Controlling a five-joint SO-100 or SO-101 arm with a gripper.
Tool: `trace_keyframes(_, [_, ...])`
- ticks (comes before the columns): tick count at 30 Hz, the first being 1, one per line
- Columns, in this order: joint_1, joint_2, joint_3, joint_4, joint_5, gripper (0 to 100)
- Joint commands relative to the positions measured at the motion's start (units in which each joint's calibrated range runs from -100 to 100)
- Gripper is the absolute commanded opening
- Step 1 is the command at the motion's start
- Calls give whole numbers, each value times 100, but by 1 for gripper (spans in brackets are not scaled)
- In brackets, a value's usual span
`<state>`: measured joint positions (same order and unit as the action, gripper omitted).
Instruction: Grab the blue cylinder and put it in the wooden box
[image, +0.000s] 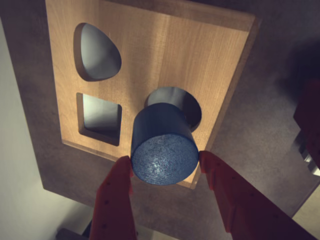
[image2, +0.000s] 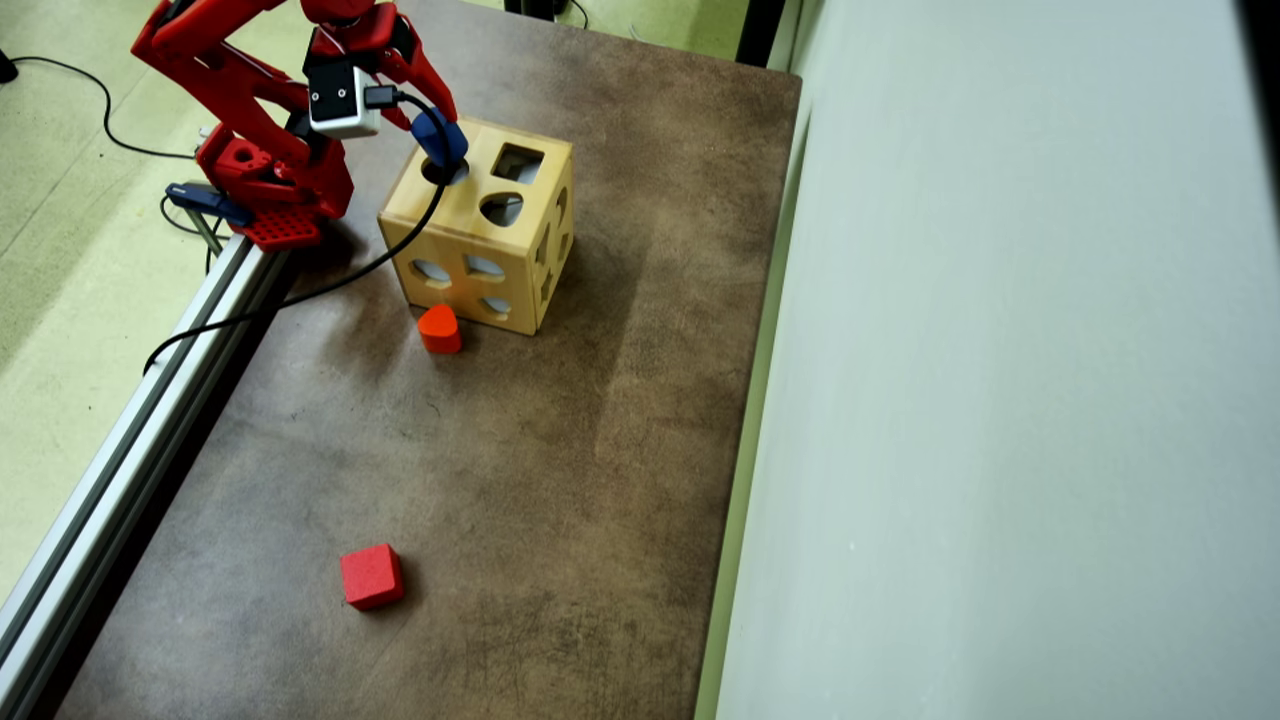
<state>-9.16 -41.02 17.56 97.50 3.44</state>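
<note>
The blue cylinder (image: 162, 150) is held between my red fingers (image: 120, 180) over the top face of the wooden box (image: 200, 55). Its far end is at the round hole near the box's corner and it leans a little. My gripper (image: 165, 162) is shut on the cylinder near its upper end. In the overhead view, the gripper (image2: 438, 125) holds the cylinder (image2: 443, 145) above the back-left corner of the box (image2: 470, 215). The top face also has a square hole and a rounded hole.
An orange-red rounded block (image2: 439, 329) stands on the brown table against the box's front face. A red cube (image2: 371, 576) lies far in front. A metal rail (image2: 150, 400) runs along the table's left edge, and a black cable crosses it.
</note>
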Motion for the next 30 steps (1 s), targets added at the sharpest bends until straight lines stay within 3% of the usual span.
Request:
trace_keyframes(1, [32, -132, -21, 65, 34, 18])
trace_keyframes(30, [485, -115, 176, 57, 200, 18])
